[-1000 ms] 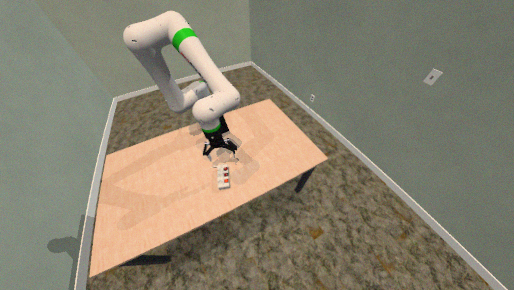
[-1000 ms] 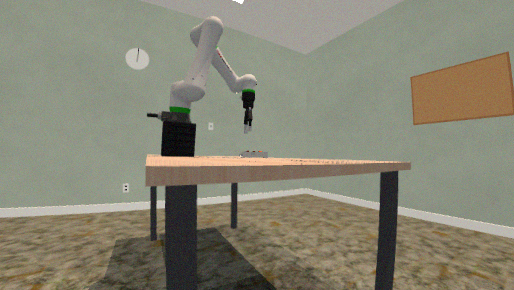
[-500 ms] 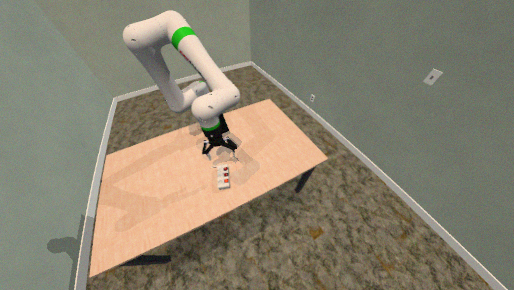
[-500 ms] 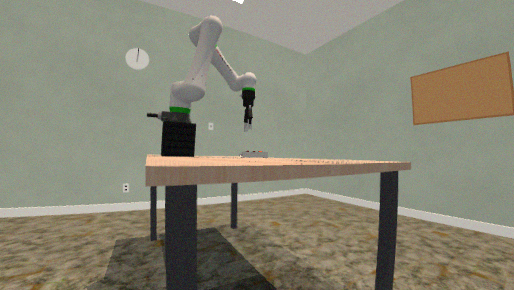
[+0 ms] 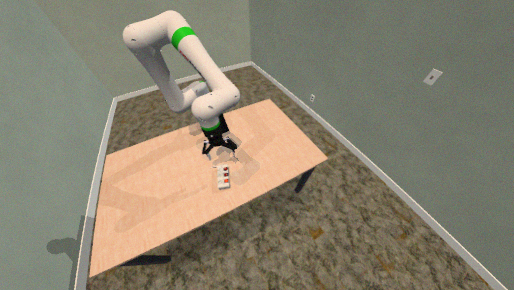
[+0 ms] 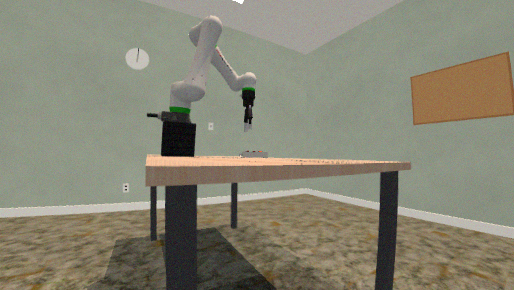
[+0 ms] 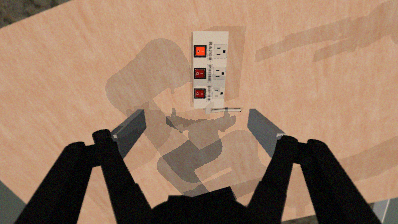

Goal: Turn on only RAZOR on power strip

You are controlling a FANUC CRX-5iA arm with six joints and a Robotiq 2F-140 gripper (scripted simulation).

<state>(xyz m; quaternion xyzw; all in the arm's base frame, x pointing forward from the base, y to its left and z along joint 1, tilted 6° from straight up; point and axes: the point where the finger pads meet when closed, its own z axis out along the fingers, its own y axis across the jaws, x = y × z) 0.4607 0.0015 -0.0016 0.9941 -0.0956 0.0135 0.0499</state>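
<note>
A white power strip [image 7: 210,70] lies face up on the wooden table, with three red rocker switches in a row beside their sockets. The far switch [image 7: 200,50] glows bright red; the middle switch [image 7: 199,74] and the near switch [image 7: 199,93] are dark red. The labels are too small to read. My gripper [image 7: 197,118] is open and empty, hanging well above the table just short of the strip's near end. The strip also shows in the top view [image 5: 224,177] below the gripper [image 5: 219,149], and in the exterior view [image 6: 254,153] under the gripper [image 6: 247,127].
The arm's black base [image 6: 178,138] stands at the table's back edge. The table's edges lie well away from the strip.
</note>
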